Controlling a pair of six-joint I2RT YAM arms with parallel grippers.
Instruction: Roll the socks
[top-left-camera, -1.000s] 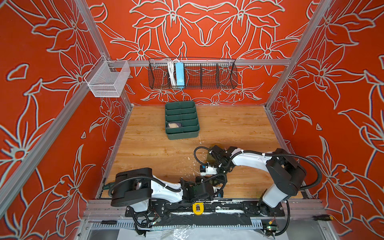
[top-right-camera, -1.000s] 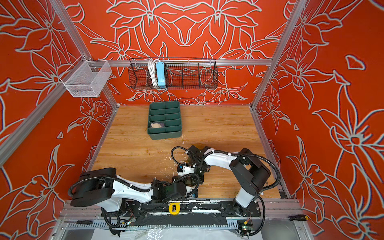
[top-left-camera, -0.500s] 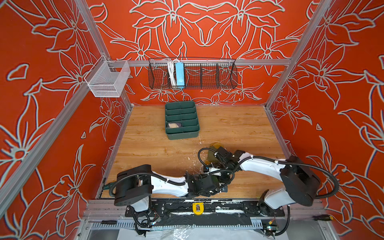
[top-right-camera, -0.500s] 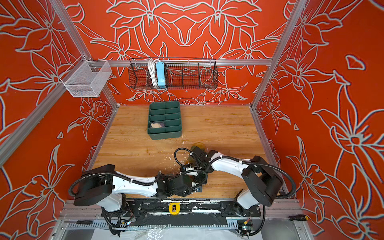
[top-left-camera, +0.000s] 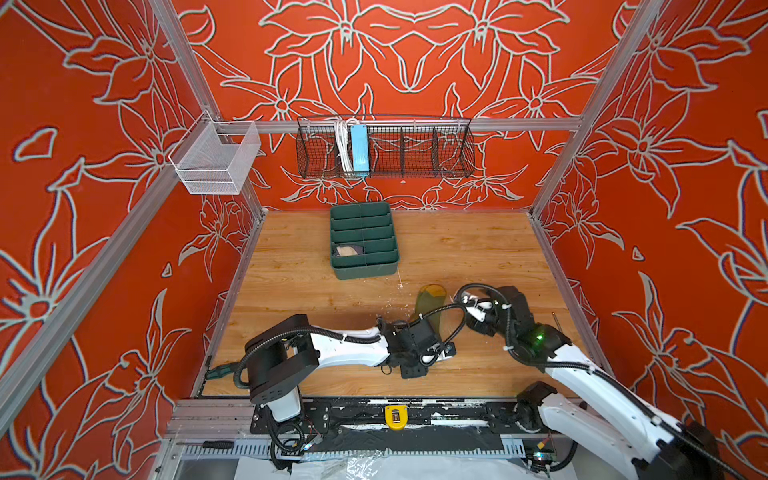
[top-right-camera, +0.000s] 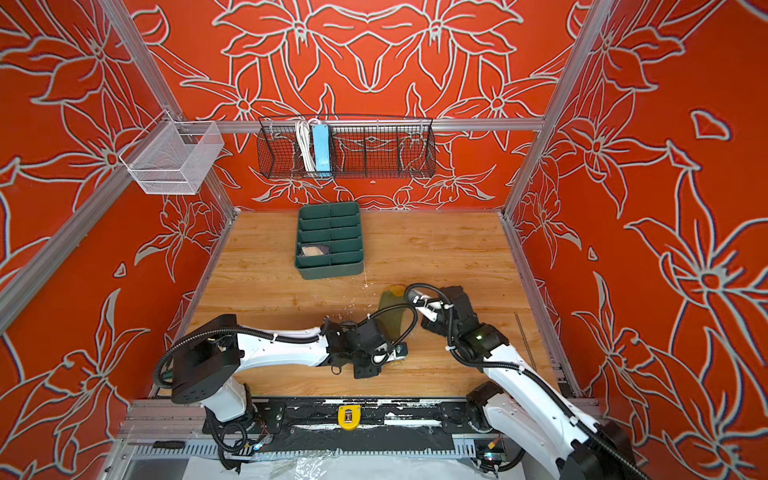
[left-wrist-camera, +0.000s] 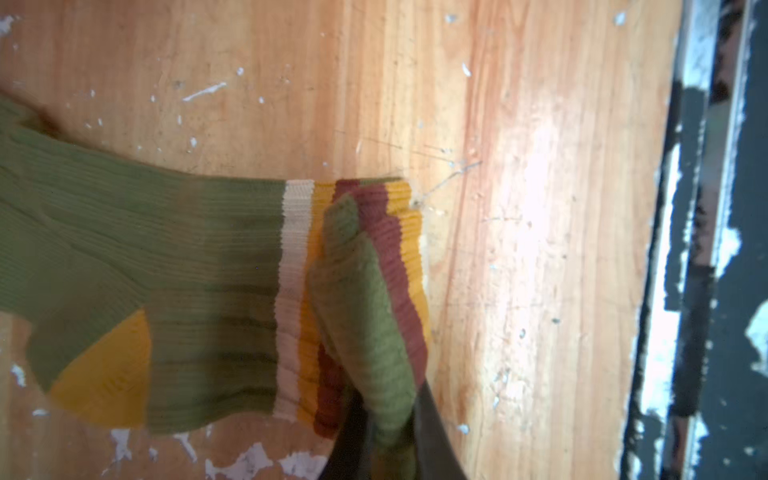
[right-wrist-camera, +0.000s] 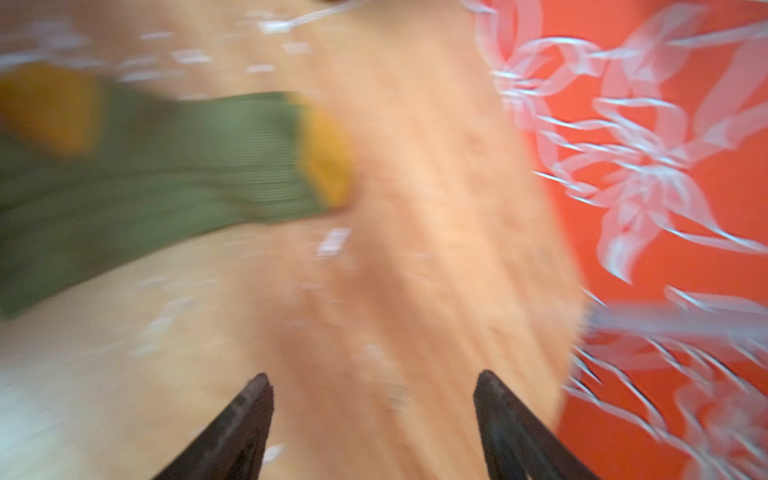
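1. The wooden bench (top-left-camera: 291, 291), flecked with white, sits inside red walls (top-left-camera: 415, 62) drawn with pale flower outlines.
2. A black wire basket (top-left-camera: 415, 151) hangs on the back wall at 12 o'clock, and a white mesh basket (top-left-camera: 216, 166) hangs at 10 o'clock.
3. A green divided tray (top-left-camera: 363, 270) stands towards 12 o'clock.
4. The olive green sock (left-wrist-camera: 166, 249) lies flat about 5 o'clock from the bench's middle, mustard toe pointing to 12 o'clock.
5. The left fingers (left-wrist-camera: 432, 432) pinch its folded striped cuff.
6. The right fingers (right-wrist-camera: 511, 428) stand wide apart, holding nothing, at 3 o'clock of the toe.
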